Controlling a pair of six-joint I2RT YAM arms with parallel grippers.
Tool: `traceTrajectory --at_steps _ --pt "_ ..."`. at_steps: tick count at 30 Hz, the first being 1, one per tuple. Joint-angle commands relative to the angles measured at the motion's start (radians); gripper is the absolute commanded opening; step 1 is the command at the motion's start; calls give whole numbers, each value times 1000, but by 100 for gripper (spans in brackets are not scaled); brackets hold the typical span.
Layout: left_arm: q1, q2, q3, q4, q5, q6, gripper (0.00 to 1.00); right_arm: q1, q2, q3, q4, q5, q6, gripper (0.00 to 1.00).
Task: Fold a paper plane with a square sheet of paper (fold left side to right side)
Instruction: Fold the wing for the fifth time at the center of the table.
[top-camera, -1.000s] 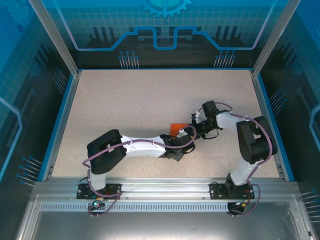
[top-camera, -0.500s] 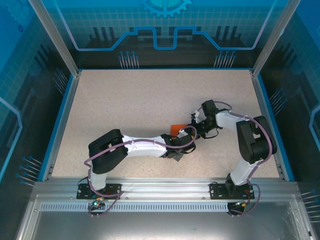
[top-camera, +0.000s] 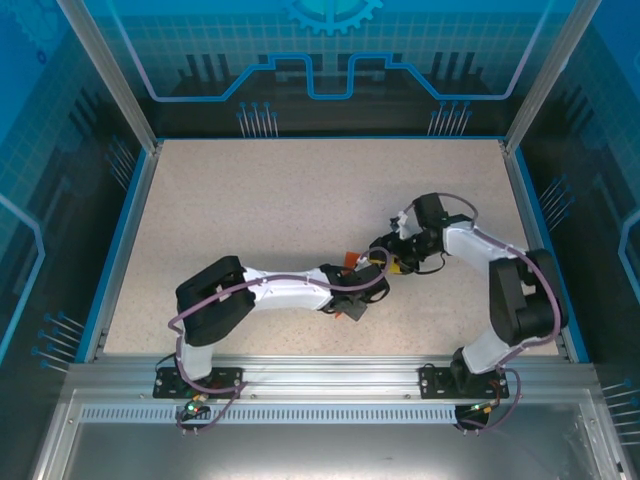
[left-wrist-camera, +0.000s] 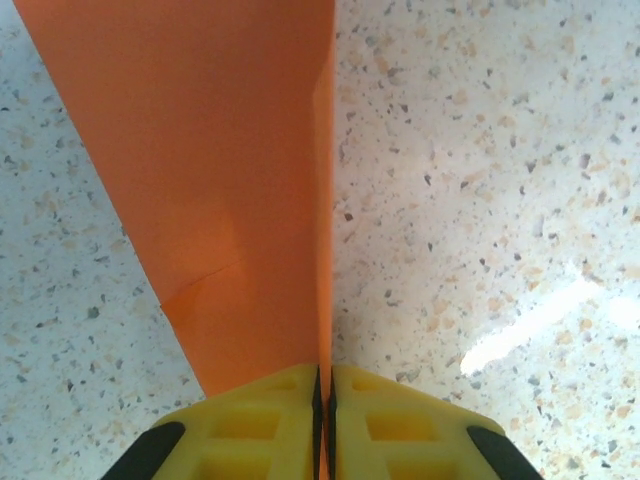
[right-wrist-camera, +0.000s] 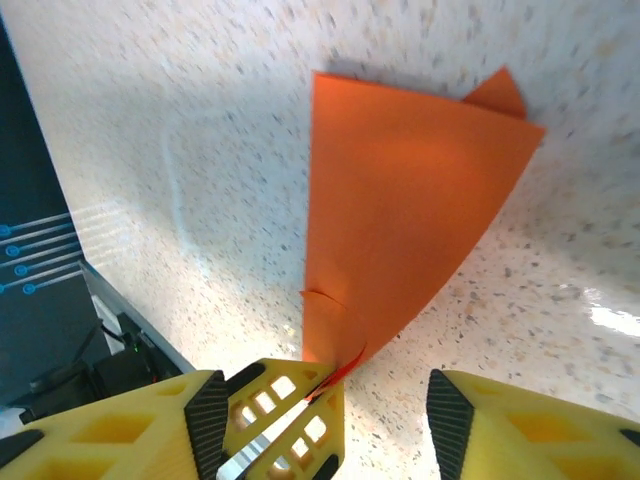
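The left end effector (left-wrist-camera: 325, 380) has pinched shut on the orange paper (left-wrist-camera: 220, 180). The right end effector (right-wrist-camera: 385, 390) has opened wide. In the top view, the right arm (top-camera: 520, 300) has swung its elbow toward the lower right.

Sheet of paper (left-wrist-camera: 230, 180) in left pincer (left-wrist-camera: 323, 385), right pincer (right-wrist-camera: 385, 400) just beside it.

Orange paper (left-wrist-camera: 220, 180), speckled beige table (left-wrist-camera: 480, 150)
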Motion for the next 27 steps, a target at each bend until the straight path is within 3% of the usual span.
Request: traceTrajectory --at_steps 1,10,20,27 --pt "49 -47 -35 55 130 -17 12 -54 -82 -28 -41 53 -23 66" --pt "194 -99 -116 216 433 -117 9 -59 -152 -150 50 99 -13 74" --pt "319 -146 -280 465 615 -295 6 31 -79 -204 285 58 94 74" --pt "376 -169 -367 600 675 -404 2 105 2 -170 391 78 167 62"
